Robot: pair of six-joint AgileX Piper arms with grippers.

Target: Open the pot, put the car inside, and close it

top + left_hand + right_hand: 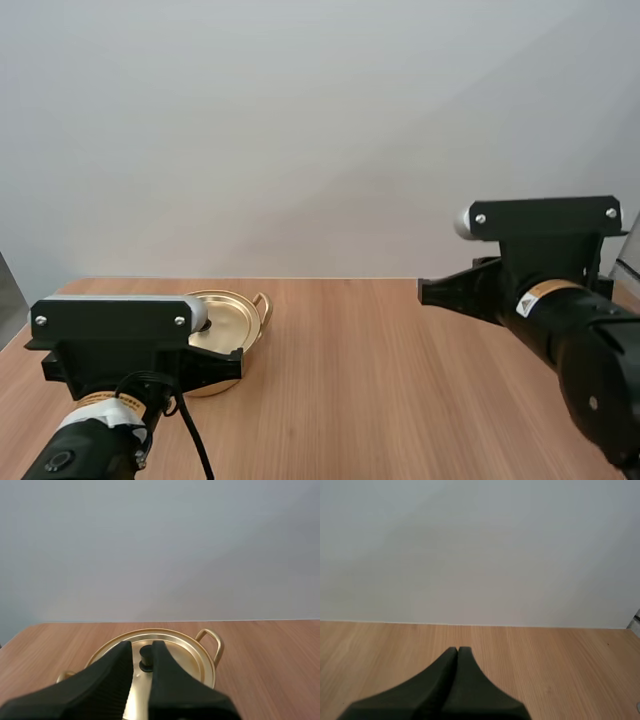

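Gold pot [250, 335], black grippers, pale wood table [560, 670].
Pot and lid [180, 652] shiny gold-brass; lid's knob [146, 658] black. Left gripper [142, 648] matte black with fine ribbing on the inner faces; right gripper [457, 650] plain matte black. Table light tan with straight grain lines. Wall [320, 130] flat pale grey-white, no pattern. Left arm [110, 340] and right arm [560, 250] black, with white end caps and yellow-orange label bands.

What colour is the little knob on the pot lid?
The knob is black, on a gold lid; the left wrist view shows it best.
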